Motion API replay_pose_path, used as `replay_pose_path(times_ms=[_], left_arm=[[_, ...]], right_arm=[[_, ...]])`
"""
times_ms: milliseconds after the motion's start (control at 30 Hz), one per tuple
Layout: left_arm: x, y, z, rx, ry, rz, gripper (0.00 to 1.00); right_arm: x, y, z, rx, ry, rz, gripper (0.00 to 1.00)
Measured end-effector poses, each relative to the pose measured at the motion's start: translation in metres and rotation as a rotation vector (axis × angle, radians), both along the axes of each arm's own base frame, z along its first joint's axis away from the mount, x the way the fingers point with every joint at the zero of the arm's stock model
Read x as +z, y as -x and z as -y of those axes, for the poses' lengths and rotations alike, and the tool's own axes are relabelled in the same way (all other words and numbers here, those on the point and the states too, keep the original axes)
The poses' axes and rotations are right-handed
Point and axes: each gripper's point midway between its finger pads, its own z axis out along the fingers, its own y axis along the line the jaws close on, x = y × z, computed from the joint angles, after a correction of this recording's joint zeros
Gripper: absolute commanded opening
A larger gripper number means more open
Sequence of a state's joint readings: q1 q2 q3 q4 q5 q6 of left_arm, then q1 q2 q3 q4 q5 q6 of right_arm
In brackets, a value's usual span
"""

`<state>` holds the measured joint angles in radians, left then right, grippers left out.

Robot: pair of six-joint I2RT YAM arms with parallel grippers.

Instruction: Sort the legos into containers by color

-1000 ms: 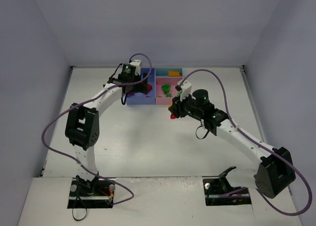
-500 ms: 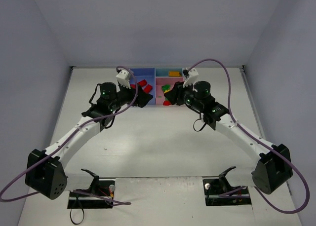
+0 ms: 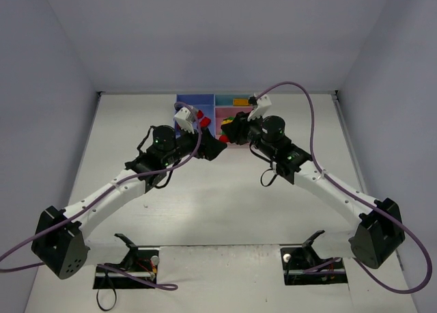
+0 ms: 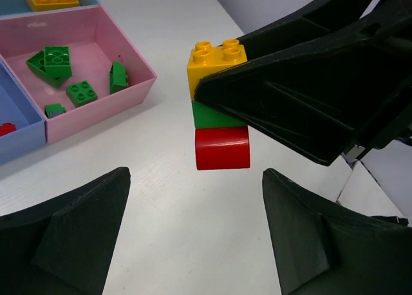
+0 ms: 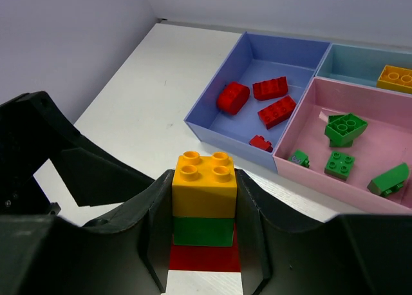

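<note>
The stack (image 4: 220, 114) is clamped by the right gripper (image 5: 204, 237), with the trays (image 4: 96, 111) at 10 o'clock in the left wrist view. The left gripper (image 4: 193, 185), jaws apart, should be closed on the red brick (image 4: 222, 148) only.

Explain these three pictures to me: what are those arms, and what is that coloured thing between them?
These are two robot arms bolted to a white table, each ending in a two-finger gripper. The wide picture looks down from above and behind them. The other two come from cameras on the wrists, so each shows its own gripper up close. The right gripper pinches a three-brick stack, yellow over green over red. The left gripper is open facing it, holding nothing. Beyond sit joined trays: the blue tray holds red bricks, the pink tray green bricks, the teal tray a yellow brick.
</note>
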<state>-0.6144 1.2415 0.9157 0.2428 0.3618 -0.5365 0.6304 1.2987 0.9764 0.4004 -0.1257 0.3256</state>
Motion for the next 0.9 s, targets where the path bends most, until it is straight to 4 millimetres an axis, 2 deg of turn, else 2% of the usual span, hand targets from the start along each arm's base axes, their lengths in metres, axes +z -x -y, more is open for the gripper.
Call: replay_pose_path(times_ms=[267,533,633,900], left_arm=[[0.004,-0.01,-0.001,0.066,0.007,0.026,0.76],[-0.004,-0.02,0.005,0.089,0.015,0.013,0.76],[-0.006,-0.021,0.008,0.087,0.018,0.008,0.72],[-0.002,-0.023,0.018,0.066,0.043,0.002,0.49]], right_arm=[[0.003,0.0,-0.003,-0.035,-0.018,0.0,0.0],[0.006,0.004,-0.009,-0.041,-0.043,0.004,0.0],[0.005,0.004,-0.009,-0.049,-0.043,0.005,0.0],[0.006,0.0,-0.006,-0.079,-0.049,0.019,0.0]])
